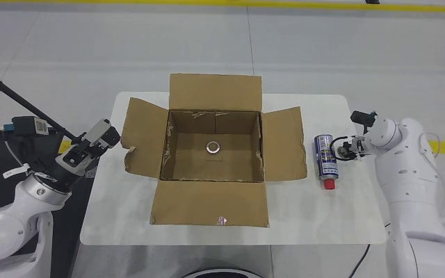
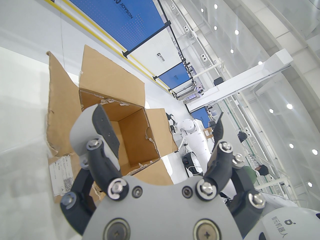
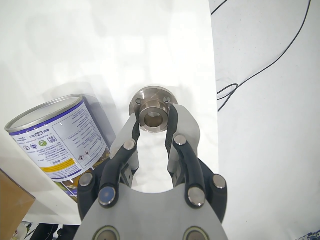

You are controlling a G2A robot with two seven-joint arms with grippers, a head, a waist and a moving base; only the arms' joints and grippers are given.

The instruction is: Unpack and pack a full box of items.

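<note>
The right claw point(image 3: 152, 121) is closing on the hub of a metal flange point(image 3: 151, 98), low over the desk point(image 1: 334, 215) right of the lying can point(image 1: 325, 161), probably to pick it up. One ring point(image 1: 213, 146) remains in the open box point(image 1: 215, 90), mid-desk. The left claw point(image 2: 160, 122) hangs wide open and empty off the left edge, likely on standby.

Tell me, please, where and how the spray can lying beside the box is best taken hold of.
Grip the spray can around the middle of its round body, straight down from above, closing across its width. It lies on its side on the table, apart from the box flap, so a push from the side would probably roll it.
</note>
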